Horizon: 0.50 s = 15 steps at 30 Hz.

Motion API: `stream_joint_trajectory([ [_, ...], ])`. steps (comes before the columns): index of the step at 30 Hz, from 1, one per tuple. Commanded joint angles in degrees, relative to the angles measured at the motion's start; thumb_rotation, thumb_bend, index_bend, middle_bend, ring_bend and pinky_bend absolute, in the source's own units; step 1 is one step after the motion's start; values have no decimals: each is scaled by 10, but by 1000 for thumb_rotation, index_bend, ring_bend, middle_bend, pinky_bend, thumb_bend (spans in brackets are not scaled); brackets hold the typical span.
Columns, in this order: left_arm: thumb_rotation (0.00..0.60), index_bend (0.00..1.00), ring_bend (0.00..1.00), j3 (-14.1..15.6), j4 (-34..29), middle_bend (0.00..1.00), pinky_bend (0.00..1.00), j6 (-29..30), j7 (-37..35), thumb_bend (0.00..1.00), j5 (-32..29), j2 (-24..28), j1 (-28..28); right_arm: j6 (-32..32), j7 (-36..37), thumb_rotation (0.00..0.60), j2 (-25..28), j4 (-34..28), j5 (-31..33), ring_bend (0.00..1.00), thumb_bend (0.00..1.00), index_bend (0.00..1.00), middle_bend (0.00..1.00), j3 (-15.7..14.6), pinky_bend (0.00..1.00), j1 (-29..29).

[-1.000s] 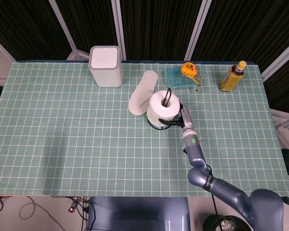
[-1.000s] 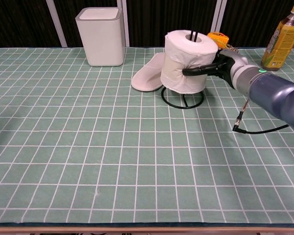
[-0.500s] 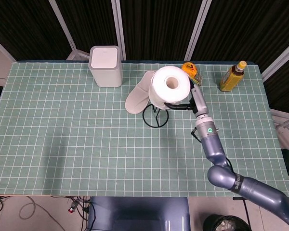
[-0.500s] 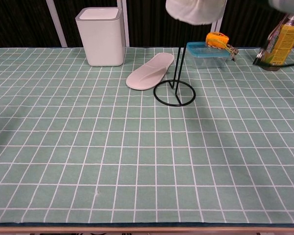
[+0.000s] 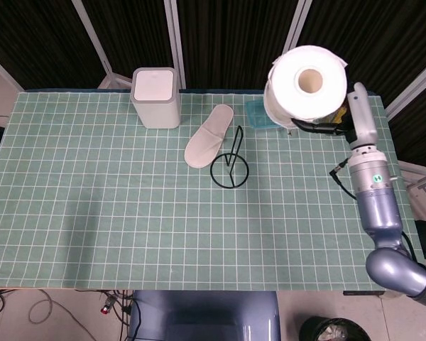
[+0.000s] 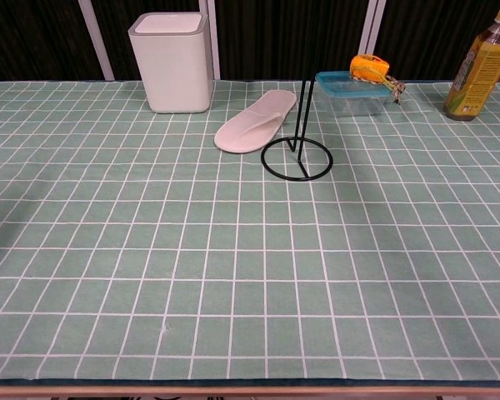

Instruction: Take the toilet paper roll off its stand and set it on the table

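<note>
At frame centre the stand (image 5: 229, 165) sits bare on the bench (image 5: 92, 185) beside a slipper (image 5: 207, 137), while at the upper right the right robot hand (image 5: 334, 122) holds the roll (image 5: 307, 84) aloft over a container (image 6: 352, 92) and bottle (image 6: 480, 63).

One toilet paper roll (image 5: 307, 84), stand (image 6: 297, 158), slipper (image 6: 256, 122), bin (image 6: 172, 61), bottle (image 6: 482, 63), container (image 6: 353, 92), tape measure (image 6: 369, 67).
</note>
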Motion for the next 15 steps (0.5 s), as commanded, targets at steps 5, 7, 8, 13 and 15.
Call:
stream_joint_trajectory([
  [5, 600, 53, 0, 0, -1, 0, 13, 0, 5, 176, 0, -1, 0, -53, 80, 600, 25, 24, -120, 296, 0, 289, 271, -61, 117, -87],
  [7, 600, 53, 0, 0, -1, 0, 13, 1, 9, 176, 1, -3, 0, -62, 121, 600, 21, 34, -175, 296, 0, 289, 271, -85, 117, -114],
  [8, 600, 53, 0, 1, -2, 0, 13, 1, 10, 175, 2, -3, 0, -63, 137, 600, 20, 38, -196, 296, 0, 289, 271, -94, 117, -124],
  [13, 600, 53, 0, 0, -3, 0, 13, 2, 13, 176, 2, -4, 0, -60, 213, 600, 5, 59, -317, 296, 0, 289, 271, -163, 116, -169],
  [15, 600, 53, 0, 1, -3, 0, 13, 1, 14, 176, 2, -4, 0, -57, 240, 600, -3, 68, -355, 296, 0, 289, 271, -190, 117, -180],
])
